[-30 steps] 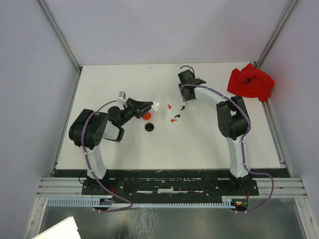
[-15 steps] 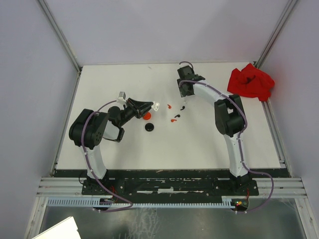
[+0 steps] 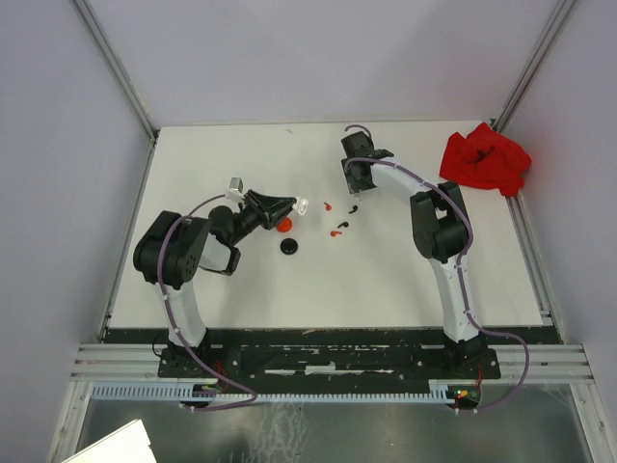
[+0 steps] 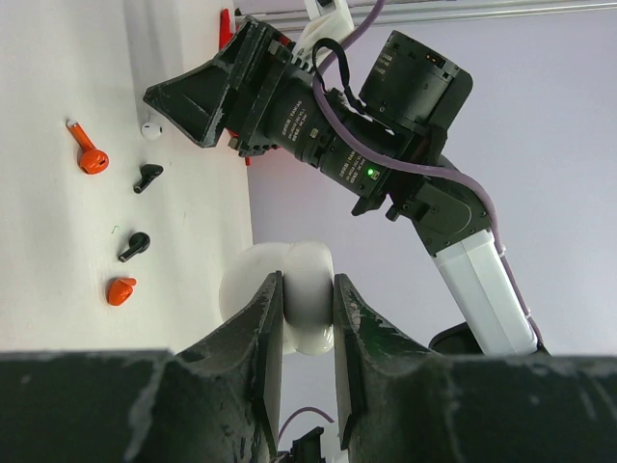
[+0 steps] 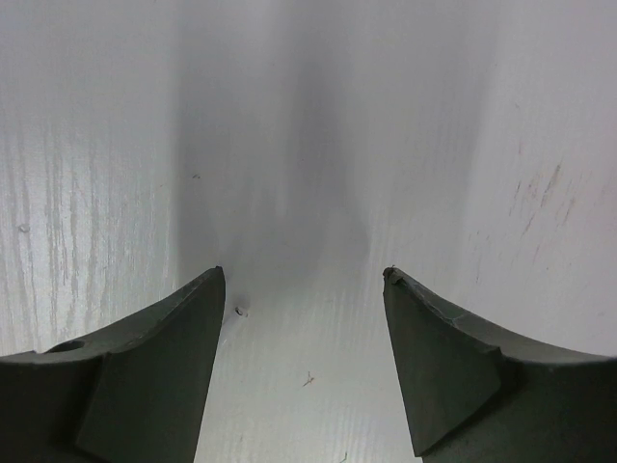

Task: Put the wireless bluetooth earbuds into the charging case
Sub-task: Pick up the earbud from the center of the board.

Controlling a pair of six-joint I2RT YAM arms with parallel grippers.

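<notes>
Left hand [image 4: 307, 289] clenches the white case [image 4: 246, 289]; earbuds [image 4: 93, 160] lie between it and the released right hand [image 5: 304, 273].

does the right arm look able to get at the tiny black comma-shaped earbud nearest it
Probably yes: the right gripper is open, empty, and the black earbud lies uncovered close by.

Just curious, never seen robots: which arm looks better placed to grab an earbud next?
Right: the right fingers stand open and empty near the earbuds; the left fingers grip the white case.
</notes>
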